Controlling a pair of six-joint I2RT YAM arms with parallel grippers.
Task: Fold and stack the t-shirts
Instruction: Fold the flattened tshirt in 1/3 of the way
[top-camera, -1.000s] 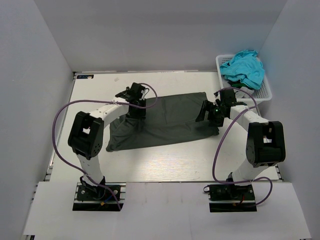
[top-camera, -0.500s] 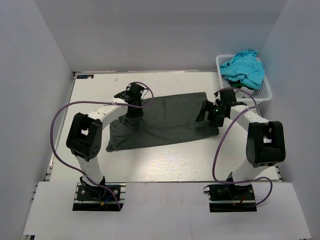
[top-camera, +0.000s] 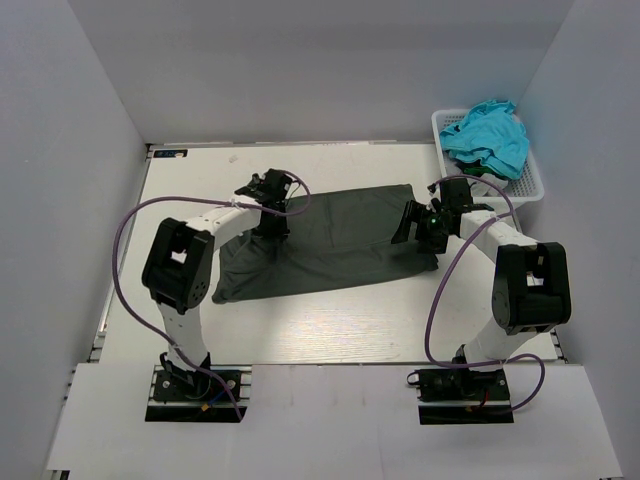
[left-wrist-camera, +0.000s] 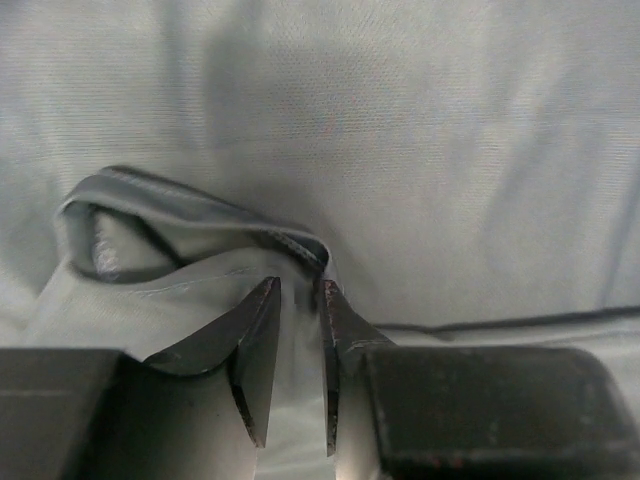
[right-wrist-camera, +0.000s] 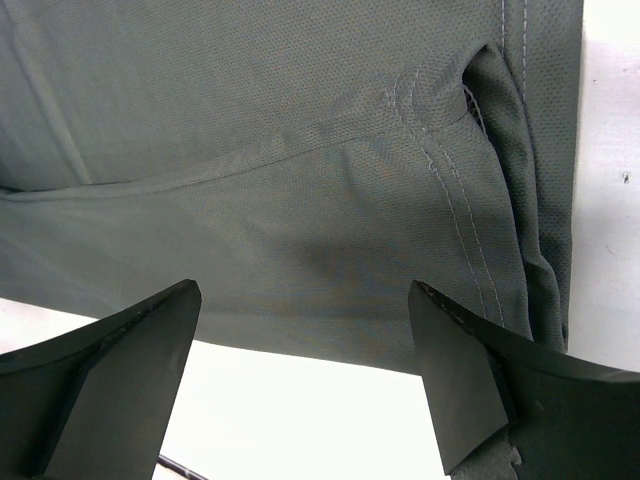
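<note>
Jaws of the left gripper (left-wrist-camera: 298, 292) stand narrow, closing on a raised fold of the charcoal t-shirt (top-camera: 335, 240), which lies spread on the tabletop (top-camera: 330, 315). The right gripper (right-wrist-camera: 302, 295) gapes wide over the shirt's right edge. A turquoise t-shirt (top-camera: 487, 135) sits in the basket (top-camera: 530, 187).

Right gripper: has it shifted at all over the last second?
No. In the top view the right gripper sits at the same spot over the shirt's right end, with the same gap to the basket.

Charcoal t-shirt (top-camera: 330, 240) spread flat; turquoise t-shirt (top-camera: 487, 135) bunched in basket (top-camera: 530, 186).
</note>
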